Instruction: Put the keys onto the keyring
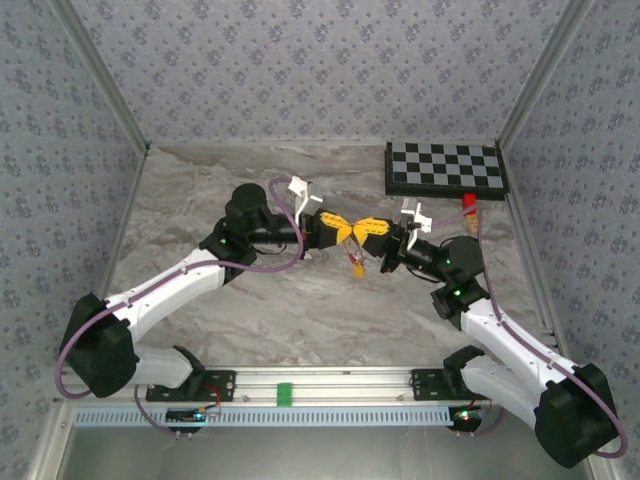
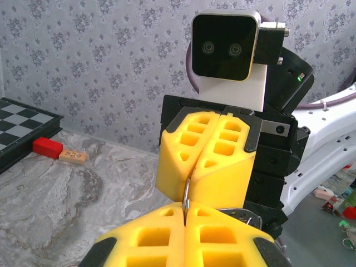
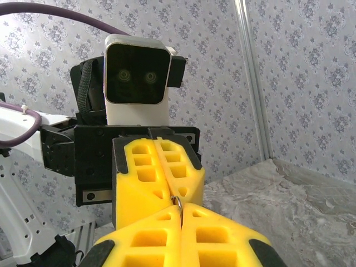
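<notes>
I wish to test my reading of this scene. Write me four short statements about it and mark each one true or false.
1. The left gripper and the right gripper meet tip to tip. True.
2. The left gripper is wide open. False: it is shut on the keyring.
3. A red block lies beside the chessboard. True.
4. The chessboard lies at the near left corner. False: it lies at the far right.
</notes>
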You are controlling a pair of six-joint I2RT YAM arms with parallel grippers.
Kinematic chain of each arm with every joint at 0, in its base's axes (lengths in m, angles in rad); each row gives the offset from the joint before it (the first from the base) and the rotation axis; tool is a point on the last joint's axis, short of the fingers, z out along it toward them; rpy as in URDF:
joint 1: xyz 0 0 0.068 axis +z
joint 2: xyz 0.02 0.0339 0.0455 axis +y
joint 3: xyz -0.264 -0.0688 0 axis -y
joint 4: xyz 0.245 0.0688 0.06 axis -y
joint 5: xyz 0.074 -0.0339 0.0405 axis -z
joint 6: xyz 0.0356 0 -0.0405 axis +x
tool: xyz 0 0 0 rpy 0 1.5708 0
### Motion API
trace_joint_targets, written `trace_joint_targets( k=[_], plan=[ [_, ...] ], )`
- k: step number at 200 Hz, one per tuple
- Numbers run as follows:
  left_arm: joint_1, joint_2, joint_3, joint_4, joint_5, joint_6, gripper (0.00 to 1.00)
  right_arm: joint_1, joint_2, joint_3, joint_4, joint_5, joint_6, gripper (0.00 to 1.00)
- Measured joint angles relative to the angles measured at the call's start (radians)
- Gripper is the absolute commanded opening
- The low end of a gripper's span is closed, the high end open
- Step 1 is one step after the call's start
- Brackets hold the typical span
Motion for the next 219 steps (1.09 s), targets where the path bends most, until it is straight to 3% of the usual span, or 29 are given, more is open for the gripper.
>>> trace_joint_targets(
  k=[14, 34, 66, 122, 179, 219],
  plan=[
    [0.0, 0.0, 0.001, -0.008, -0.001, 0.007, 0.0, 0.0, 0.0, 0.0, -0.003, 0.0, -0.001, 0.0],
    [0.0, 0.0, 0.009, -0.042, -0.005, 0.031, 0.0, 0.0, -0.01, 0.0, -0.036, 0.007, -0.005, 0.2],
    [-0.004, 0.0, 0.039, -0.143, -0.008, 0.106, 0.0, 0.0, -0.083, 0.003, -0.185, 0.037, -0.059, 0.21],
    [0.002, 0.005, 0.107, -0.36, -0.012, 0.285, 0.0, 0.0, -0.183, 0.142, -0.634, 0.15, -0.225, 0.27],
    [0.003, 0.019, 0.135, -0.542, -0.019, 0.437, 0.0, 0.008, -0.068, 0.377, -1.017, 0.153, -0.352, 0.3],
    [0.015, 0.019, 0.135, -0.592, -0.019, 0.483, 0.0, 0.034, 0.049, 0.496, -1.193, 0.127, -0.415, 0.31]
  ],
)
